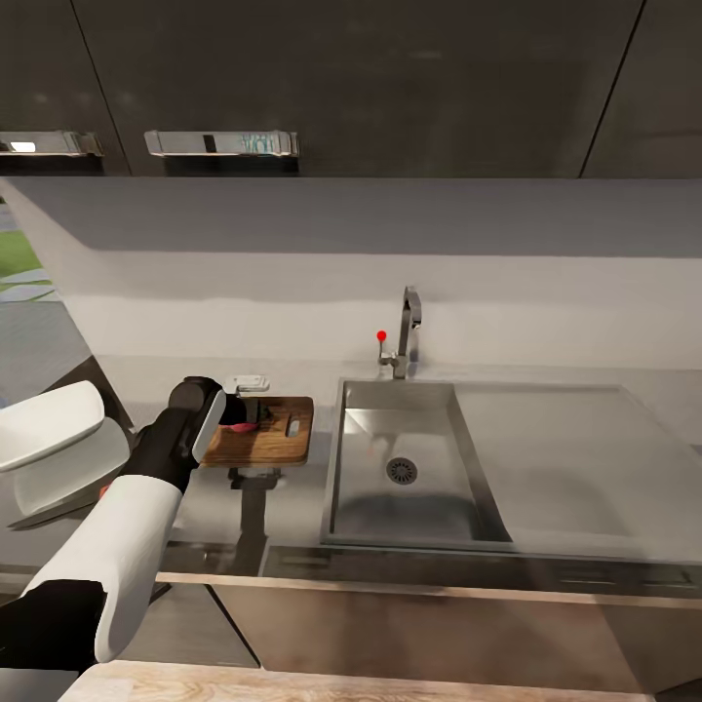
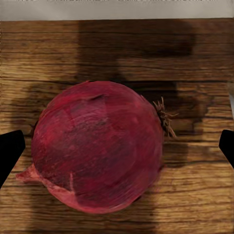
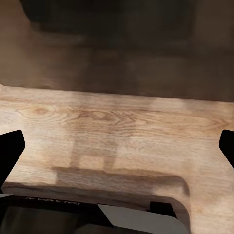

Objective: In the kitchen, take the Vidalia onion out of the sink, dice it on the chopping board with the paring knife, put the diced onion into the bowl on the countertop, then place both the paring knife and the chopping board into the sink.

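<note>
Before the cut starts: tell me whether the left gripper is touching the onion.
Apart. In the left wrist view, the left gripper's fingertips sit at both edges with bare board showing between each and the onion.

left arm (image 1: 107, 546) extended forward | left hand (image 2: 117, 146) open | right hand (image 3: 117, 146) open

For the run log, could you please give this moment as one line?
left pincer: open, straddling onion | onion: on chopping board | sink: no onion

A faucet (image 1: 408, 331) stands against the pale wall (image 1: 390, 273) — a red-tipped lever (image 1: 381, 336) beside it. Dark cabinets (image 1: 370, 78) hang above, with two metal handles (image 1: 220, 143) — a pale wooden surface (image 3: 122, 141) lies lower down.
</note>
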Tool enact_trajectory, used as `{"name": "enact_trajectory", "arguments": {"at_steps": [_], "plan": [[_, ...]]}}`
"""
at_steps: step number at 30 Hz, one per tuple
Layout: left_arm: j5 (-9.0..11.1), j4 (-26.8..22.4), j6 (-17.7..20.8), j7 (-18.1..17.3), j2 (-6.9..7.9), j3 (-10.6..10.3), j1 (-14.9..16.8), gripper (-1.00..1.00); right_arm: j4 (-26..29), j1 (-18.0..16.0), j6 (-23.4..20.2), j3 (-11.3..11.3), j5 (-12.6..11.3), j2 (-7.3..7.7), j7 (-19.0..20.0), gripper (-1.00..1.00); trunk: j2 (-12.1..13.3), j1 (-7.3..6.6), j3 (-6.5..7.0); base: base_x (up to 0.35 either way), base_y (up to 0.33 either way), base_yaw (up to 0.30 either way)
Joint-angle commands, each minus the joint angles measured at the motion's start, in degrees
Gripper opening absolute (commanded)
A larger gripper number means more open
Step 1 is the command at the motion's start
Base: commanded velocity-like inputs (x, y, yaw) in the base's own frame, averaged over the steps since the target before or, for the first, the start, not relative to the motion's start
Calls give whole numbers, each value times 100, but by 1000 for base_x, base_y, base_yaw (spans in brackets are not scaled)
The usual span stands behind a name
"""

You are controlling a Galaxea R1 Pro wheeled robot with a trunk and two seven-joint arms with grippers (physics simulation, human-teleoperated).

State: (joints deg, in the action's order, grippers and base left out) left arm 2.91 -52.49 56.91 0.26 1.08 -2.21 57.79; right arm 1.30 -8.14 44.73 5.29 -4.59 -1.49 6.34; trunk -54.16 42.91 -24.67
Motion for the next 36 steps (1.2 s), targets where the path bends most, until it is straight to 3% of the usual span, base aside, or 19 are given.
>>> {"name": "enact_trajectory", "arguments": {"at_steps": [1,12,15,19,21,25,36], "plan": [[26,-5,22,9,6,-16,4,100,-5,-4,18,42,-51,0,16,100,-4,0,-6,0,0,0],[19,-217,33,9,16,20,4,100,-6,-4,18,42,-51,0,16,100,-4,0,-6,0,0,0],[23,-1255,59,12,208,38,4,100,-6,-4,18,42,-51,-3,16,100,-4,0,-6,0,0,0],[25,-2600,95,16,351,35,4,100,-2,-4,18,42,-51,-7,16,100,-4,0,-6,0,0,0],[25,-2879,103,17,376,32,4,100,-4,-4,18,42,-51,-6,16,100,-4,0,-6,0,0,0],[33,-3101,109,17,397,28,4,100,-4,-4,18,42,-51,-1,16,100,-4,0,-6,-25,0,0],[43,-3008,110,17,402,28,4,100,-3,-4,18,42,-51,0,16,100,-4,0,-6,-294,0,0]]}}
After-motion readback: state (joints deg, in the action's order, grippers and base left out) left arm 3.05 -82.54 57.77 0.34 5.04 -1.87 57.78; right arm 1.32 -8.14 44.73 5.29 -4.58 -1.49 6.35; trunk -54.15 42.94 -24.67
